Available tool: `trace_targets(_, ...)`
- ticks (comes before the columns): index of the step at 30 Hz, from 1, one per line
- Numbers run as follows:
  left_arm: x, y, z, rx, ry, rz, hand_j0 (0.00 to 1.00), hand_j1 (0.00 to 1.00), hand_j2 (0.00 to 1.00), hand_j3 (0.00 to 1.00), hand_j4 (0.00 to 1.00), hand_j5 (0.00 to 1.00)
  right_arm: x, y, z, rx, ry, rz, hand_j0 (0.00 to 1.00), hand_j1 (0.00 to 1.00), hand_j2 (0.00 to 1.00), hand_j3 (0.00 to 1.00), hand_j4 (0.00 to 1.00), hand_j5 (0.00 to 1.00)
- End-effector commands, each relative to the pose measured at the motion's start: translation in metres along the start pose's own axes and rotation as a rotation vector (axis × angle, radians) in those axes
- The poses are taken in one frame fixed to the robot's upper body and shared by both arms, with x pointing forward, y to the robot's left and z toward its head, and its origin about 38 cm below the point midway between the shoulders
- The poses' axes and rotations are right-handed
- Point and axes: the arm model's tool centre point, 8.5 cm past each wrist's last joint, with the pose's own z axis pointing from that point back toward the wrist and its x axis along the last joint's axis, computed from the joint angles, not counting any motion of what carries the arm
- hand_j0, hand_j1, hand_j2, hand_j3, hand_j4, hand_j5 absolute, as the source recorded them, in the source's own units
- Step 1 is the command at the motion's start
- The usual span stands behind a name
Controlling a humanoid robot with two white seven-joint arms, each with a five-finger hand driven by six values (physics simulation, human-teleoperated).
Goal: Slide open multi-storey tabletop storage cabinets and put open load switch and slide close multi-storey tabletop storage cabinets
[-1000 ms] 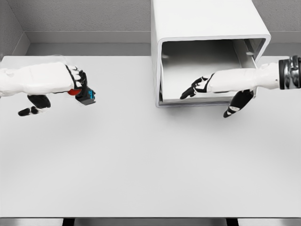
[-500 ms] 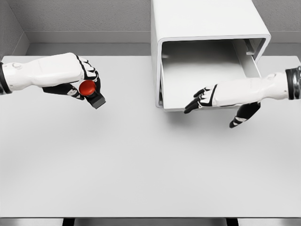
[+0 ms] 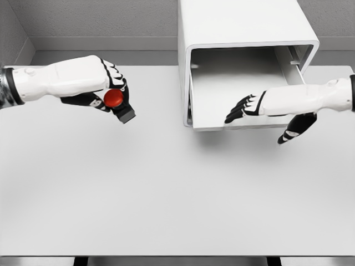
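- Gripping the load switch (image 3: 118, 103) in clenched left hand (image 3: 94, 83) fingers, above the table (image 3: 166, 194); a loose hold could drop it.
- Hovering beside the open drawer (image 3: 233, 88), the right hand (image 3: 260, 106), fingers relaxed, might block the entry.

A bare simulated test bench rather than any lived-in room: a plain, flat white surface (image 3: 166, 188) under even light, grey textured walls (image 3: 100, 16) behind it, and a smooth white box-shaped storage cabinet (image 3: 244, 27) with rounded edges standing at the back
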Motion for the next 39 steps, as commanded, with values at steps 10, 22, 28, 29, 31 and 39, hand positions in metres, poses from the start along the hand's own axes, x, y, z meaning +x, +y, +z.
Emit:
trace_targets(10,0.006,0.01,-0.018,0.045,-0.042,-0.009,0.4,0.4,0.4,0.4,0.4,0.4,-0.003,0.014,-0.009,0.061,0.041,-0.005,1.0,1.0,1.0,1.0,1.0,1.0)
trace_targets(22,0.019,0.024,-0.056,0.096,-0.125,-0.029,0.4,0.4,0.4,0.4,0.4,0.4,0.005,0.021,-0.007,0.077,-0.018,0.033,1.0,1.0,1.0,1.0,1.0,1.0)
trace_targets(28,0.022,0.022,-0.075,0.097,-0.145,-0.032,0.4,0.4,0.4,0.4,0.4,0.4,0.007,0.022,-0.005,0.078,-0.026,0.038,1.0,1.0,1.0,1.0,1.0,1.0)
trace_targets(29,0.022,0.025,-0.076,0.1,-0.146,-0.038,0.4,0.4,0.4,0.4,0.4,0.4,0.007,0.023,-0.005,0.079,-0.029,0.038,1.0,1.0,1.0,1.0,1.0,1.0)
trace_targets(31,0.022,0.031,-0.08,0.11,-0.15,-0.046,0.4,0.4,0.4,0.4,0.4,0.4,0.007,0.024,-0.003,0.079,-0.025,0.037,1.0,1.0,1.0,1.0,1.0,1.0)
trace_targets(39,0.035,0.039,-0.106,0.139,-0.191,-0.078,0.4,0.4,0.4,0.4,0.4,0.4,0.006,0.029,0.011,0.082,0.005,0.027,1.0,1.0,1.0,1.0,1.0,1.0)
